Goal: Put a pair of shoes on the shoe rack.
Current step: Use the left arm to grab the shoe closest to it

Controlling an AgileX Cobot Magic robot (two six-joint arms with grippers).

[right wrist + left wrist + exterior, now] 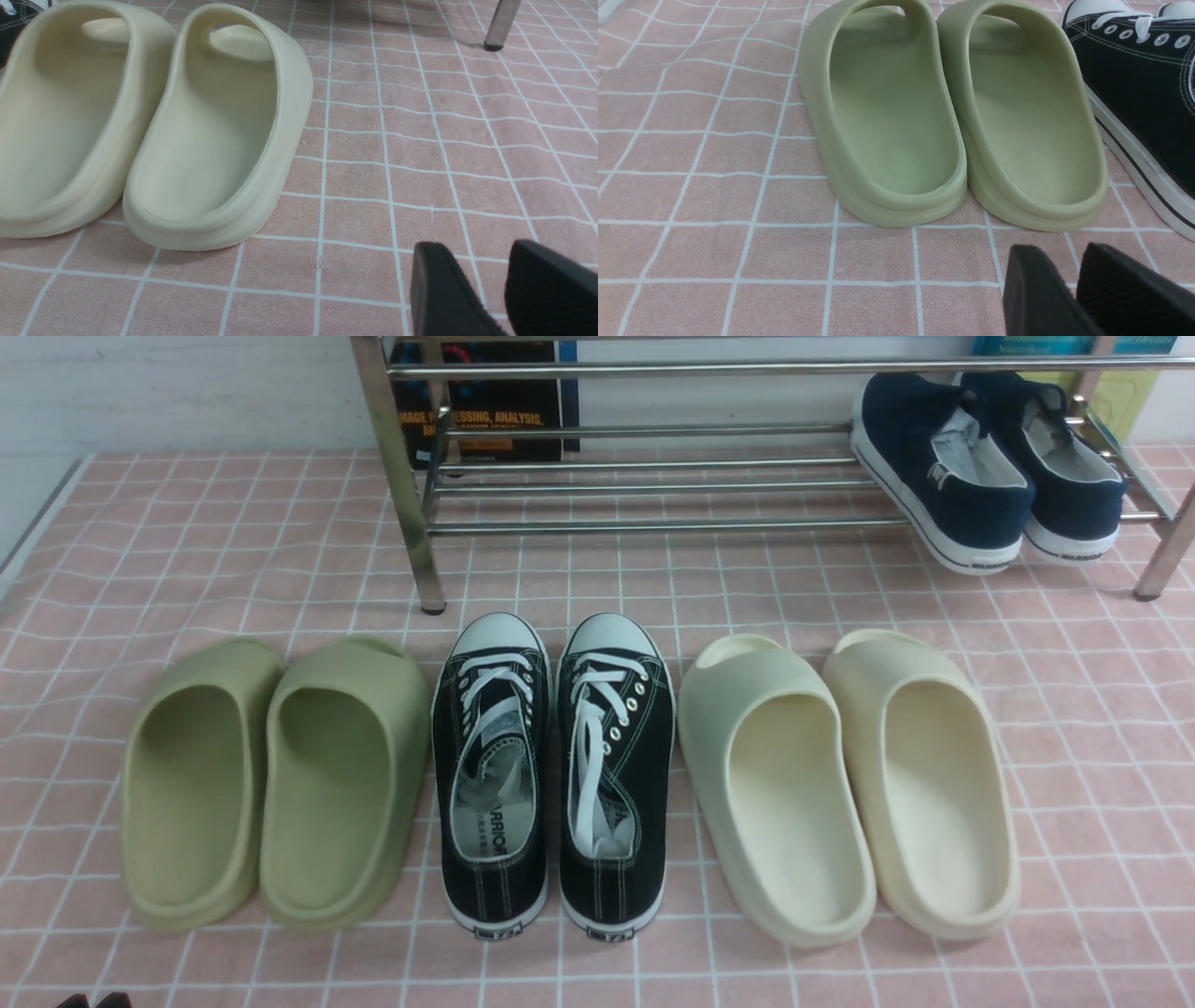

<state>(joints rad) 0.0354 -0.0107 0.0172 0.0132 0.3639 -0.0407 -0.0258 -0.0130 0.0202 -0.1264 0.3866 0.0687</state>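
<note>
On the cloth [187, 541], 2 sneakers [644, 756], 4 slides [336, 784] — left fingers [1036, 298] and right fingers [444, 294] apart, empty.

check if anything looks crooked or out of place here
Only the navy shoes on the shoe rack: they sit crooked, heels hanging past the front rod. The black sneakers, green slides and cream slides lie straight.

Bright, even room light from above. Soft, faint shadows under the cream slides [210, 154]. Glare streaks on the shoe rack [394, 467] legs. Close to lens, left gripper [1057, 261] slightly blurred.
</note>
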